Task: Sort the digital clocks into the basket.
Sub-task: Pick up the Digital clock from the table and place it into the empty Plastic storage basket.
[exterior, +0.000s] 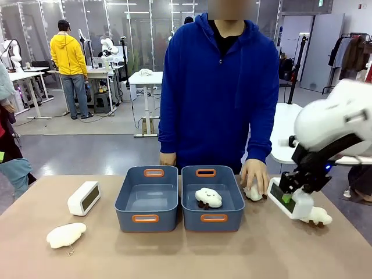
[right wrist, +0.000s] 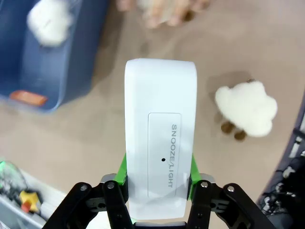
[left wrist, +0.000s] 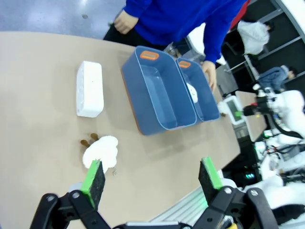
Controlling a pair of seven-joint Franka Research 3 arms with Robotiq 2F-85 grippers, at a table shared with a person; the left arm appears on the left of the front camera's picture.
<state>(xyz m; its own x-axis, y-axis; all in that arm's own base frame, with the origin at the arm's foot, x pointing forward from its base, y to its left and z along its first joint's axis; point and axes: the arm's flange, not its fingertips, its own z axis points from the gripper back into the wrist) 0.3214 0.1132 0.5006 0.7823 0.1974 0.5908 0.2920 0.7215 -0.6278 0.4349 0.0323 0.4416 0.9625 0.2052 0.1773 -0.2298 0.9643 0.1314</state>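
Observation:
One white digital clock (exterior: 289, 198) hangs just above the table at the right, and my right gripper (exterior: 286, 196) is shut on it. In the right wrist view the clock (right wrist: 160, 143) sits between the green pads (right wrist: 123, 168), snooze button up. A second digital clock (exterior: 84, 197) stands on the table left of the baskets, also seen as the clock (left wrist: 89, 89) in the left wrist view. The left blue-grey basket (exterior: 125, 221) is empty; the right basket (exterior: 232, 221) holds a cloud plush (exterior: 208, 197). My left gripper (left wrist: 151, 179) is open, high above the table's near left.
A cloud plush (exterior: 65, 234) lies at the near left, and another plush (exterior: 318, 216) lies under the held clock. The person's hand (exterior: 254, 174) rests on a third plush (exterior: 253, 193) beside the right basket. The person stands at the far edge.

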